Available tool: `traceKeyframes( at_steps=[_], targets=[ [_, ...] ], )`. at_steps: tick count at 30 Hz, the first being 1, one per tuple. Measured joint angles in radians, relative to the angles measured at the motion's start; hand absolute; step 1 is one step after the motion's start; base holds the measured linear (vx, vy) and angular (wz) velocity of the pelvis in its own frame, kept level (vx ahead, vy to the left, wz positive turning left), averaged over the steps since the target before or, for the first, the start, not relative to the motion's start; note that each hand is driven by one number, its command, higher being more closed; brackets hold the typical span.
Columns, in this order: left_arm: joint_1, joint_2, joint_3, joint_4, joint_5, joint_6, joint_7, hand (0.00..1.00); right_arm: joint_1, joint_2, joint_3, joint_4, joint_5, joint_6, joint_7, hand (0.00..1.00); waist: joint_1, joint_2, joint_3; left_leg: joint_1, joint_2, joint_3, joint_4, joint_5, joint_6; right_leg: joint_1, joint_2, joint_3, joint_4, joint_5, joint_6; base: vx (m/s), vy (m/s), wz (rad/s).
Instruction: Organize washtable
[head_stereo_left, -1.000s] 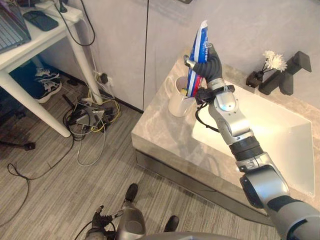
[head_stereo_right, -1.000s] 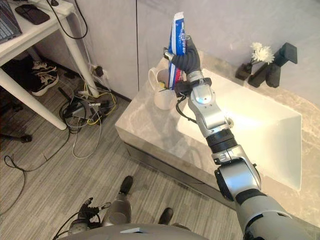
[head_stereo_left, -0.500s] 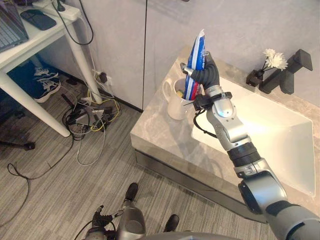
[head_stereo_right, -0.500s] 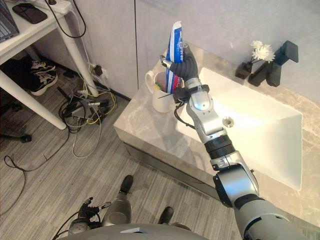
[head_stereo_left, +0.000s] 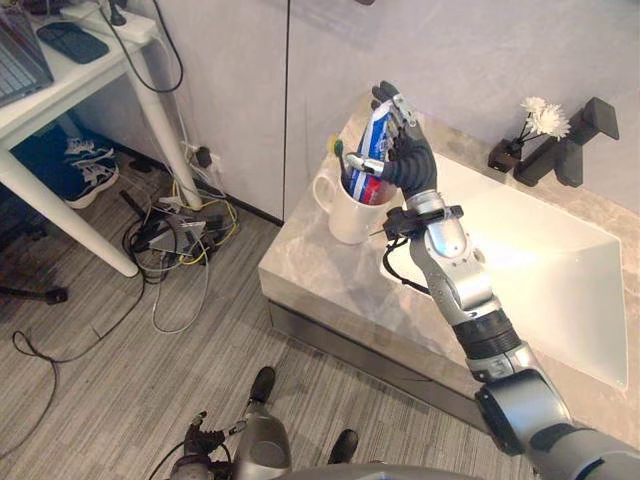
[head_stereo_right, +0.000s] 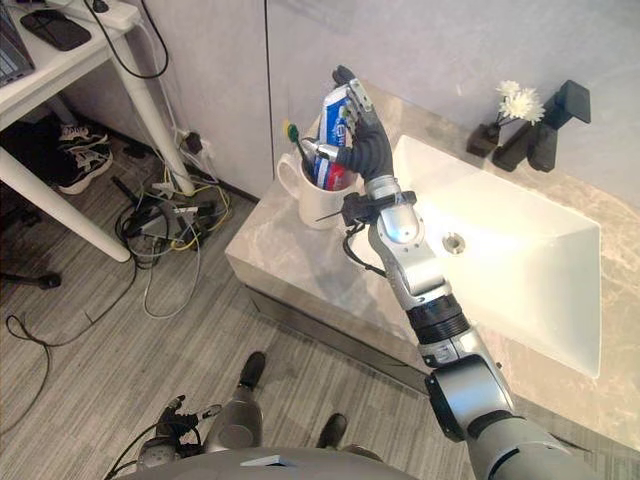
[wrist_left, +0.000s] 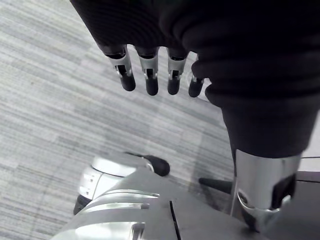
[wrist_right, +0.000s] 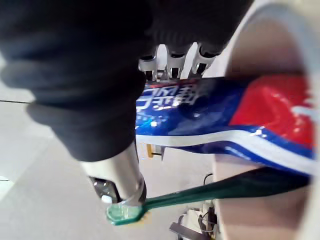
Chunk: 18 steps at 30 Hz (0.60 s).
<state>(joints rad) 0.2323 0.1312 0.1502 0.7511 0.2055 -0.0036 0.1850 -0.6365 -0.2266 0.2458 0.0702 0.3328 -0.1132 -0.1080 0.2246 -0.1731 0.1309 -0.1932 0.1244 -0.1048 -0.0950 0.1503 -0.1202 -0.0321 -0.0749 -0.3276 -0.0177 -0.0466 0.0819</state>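
Note:
A blue, white and red toothpaste tube (head_stereo_left: 372, 140) stands upright in a white mug (head_stereo_left: 345, 212) at the left end of the stone counter (head_stereo_left: 320, 275). A green toothbrush (head_stereo_left: 338, 156) sticks out of the same mug. My right hand (head_stereo_left: 408, 155) is open just behind the tube, its straight fingers (wrist_right: 170, 62) alongside the tube's top. The right wrist view shows the tube (wrist_right: 225, 115) and the toothbrush (wrist_right: 200, 192) leaning over the mug's rim (wrist_right: 260, 55). My left hand (wrist_left: 150, 75) hangs open over the floor.
A white sink basin (head_stereo_left: 540, 270) lies right of the mug, with a black faucet (head_stereo_left: 572, 150) and a small vase of white flowers (head_stereo_left: 535, 122) behind it. A white desk (head_stereo_left: 70, 90), tangled cables (head_stereo_left: 180, 232) and shoes (head_stereo_left: 92, 165) are at the left.
My right hand straightened its fingers, letting the toothpaste tube drop into the mug. The tube now stands lower, inside the mug. The left hand has not moved.

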Motion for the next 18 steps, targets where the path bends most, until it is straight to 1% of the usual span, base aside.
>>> traceKeyframes(
  at_steps=[2, 5, 7, 10, 12, 15, 16, 18],
  targets=[
    [0.0, 0.0, 0.0, 0.0, 0.001, 0.0, 0.0, 0.0, 0.0, 0.003, 0.0, -0.004, 0.0, -0.012, 0.0, 0.0, 0.0, 0.0, 0.0, 0.003, 0.0, 0.003, 0.0, 0.0, 0.0, 0.001, -0.001, 0.003, 0.001, 0.0, 0.0, -0.01, 0.006, -0.05],
    [0.0, 0.0, 0.0, 0.0, 0.001, 0.0, 0.0, 0.0, 0.024, 0.005, -0.004, -0.042, 0.001, -0.016, 0.001, 0.0, -0.001, 0.0, -0.001, 0.005, 0.0, 0.005, 0.0, 0.0, 0.0, 0.001, -0.001, 0.006, 0.003, 0.0, 0.0, 0.0, 0.003, -0.01],
    [0.002, 0.0, 0.0, 0.001, 0.002, 0.001, 0.0, 0.0, 0.048, 0.01, -0.004, -0.077, 0.001, -0.02, 0.005, 0.0, -0.004, 0.001, -0.004, 0.006, 0.0, 0.005, 0.0, 0.0, 0.0, 0.001, -0.002, 0.007, 0.003, 0.0, 0.0, 0.0, 0.0, 0.0],
    [0.006, 0.0, 0.0, 0.005, 0.003, 0.001, 0.0, 0.0, 0.05, 0.01, -0.008, -0.082, 0.001, -0.032, 0.01, 0.0, -0.014, 0.005, -0.012, 0.008, 0.0, 0.008, 0.0, 0.0, 0.0, 0.001, -0.002, 0.01, 0.005, 0.0, 0.0, 0.0, 0.0, 0.0],
    [0.006, 0.001, 0.0, 0.012, 0.009, 0.001, 0.0, 0.0, 0.055, 0.01, -0.009, -0.104, 0.001, -0.032, 0.009, 0.0, -0.021, 0.008, -0.018, 0.01, 0.0, 0.011, 0.0, 0.0, 0.0, 0.002, -0.002, 0.011, 0.005, 0.0, 0.0, 0.0, 0.002, -0.02],
    [0.006, 0.001, 0.0, 0.02, 0.018, 0.001, 0.0, 0.0, 0.077, 0.01, -0.016, -0.157, 0.001, -0.046, 0.008, 0.0, -0.024, 0.012, -0.021, 0.029, 0.0, 0.016, 0.0, -0.001, 0.0, 0.017, -0.004, 0.016, 0.005, 0.0, 0.0, 0.0, -0.001, -0.05],
    [0.006, 0.001, 0.0, 0.032, 0.019, 0.001, -0.001, 0.0, 0.081, 0.01, -0.022, -0.16, 0.001, -0.057, 0.008, 0.0, -0.027, 0.015, -0.033, 0.03, 0.0, 0.017, 0.0, -0.001, 0.0, 0.017, -0.004, 0.017, 0.005, 0.0, 0.0, -0.01, 0.003, -0.03],
    [0.006, -0.002, -0.001, 0.035, 0.02, 0.001, -0.005, 0.0, 0.084, 0.01, -0.05, -0.174, 0.001, -0.059, 0.005, 0.0, -0.028, 0.023, -0.045, 0.031, 0.0, 0.018, -0.001, -0.001, 0.0, 0.017, -0.004, 0.018, 0.006, 0.0, 0.0, 0.0, 0.0, 0.0]
  ],
)
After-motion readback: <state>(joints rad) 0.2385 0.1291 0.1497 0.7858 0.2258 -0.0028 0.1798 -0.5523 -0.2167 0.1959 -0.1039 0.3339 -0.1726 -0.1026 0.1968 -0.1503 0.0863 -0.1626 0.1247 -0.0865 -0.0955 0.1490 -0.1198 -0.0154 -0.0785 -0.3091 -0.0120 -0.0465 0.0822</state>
